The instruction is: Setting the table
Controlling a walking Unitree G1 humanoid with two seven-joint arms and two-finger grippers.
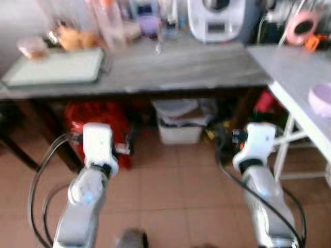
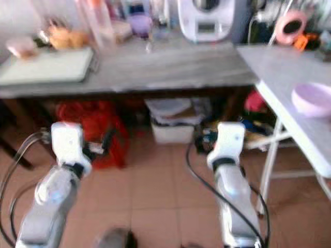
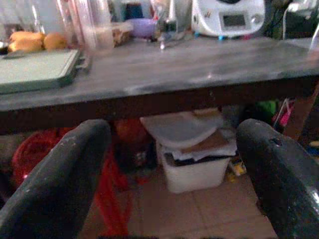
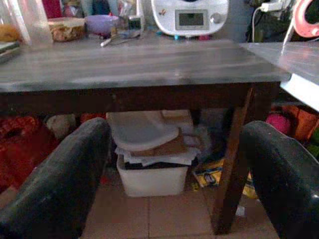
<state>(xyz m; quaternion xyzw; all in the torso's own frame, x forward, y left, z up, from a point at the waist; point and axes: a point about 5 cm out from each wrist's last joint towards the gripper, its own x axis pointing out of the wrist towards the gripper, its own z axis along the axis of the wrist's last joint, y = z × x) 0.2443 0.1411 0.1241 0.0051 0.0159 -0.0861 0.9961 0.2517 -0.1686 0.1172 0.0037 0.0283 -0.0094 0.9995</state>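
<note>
Both tools (image 3: pixel 169 164) (image 4: pixel 172 169) gape before the grey table (image 1: pixel 196 67).

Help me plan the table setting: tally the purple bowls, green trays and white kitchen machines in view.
Purple bowls: 2, the far bowl and the near bowl
Green tray: 1
White kitchen machine: 1
Total: 4

Two tables (image 1: pixel 170 67), two purple bowls (image 2: pixel 313 99), one tray (image 1: pixel 57 67).

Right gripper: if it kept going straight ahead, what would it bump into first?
Probably the white kitchen machine on the grey table. The right gripper, fingers open, points just above the tabletop towards that machine. Depth is hard to judge, so the grey tabletop might come close.
</note>
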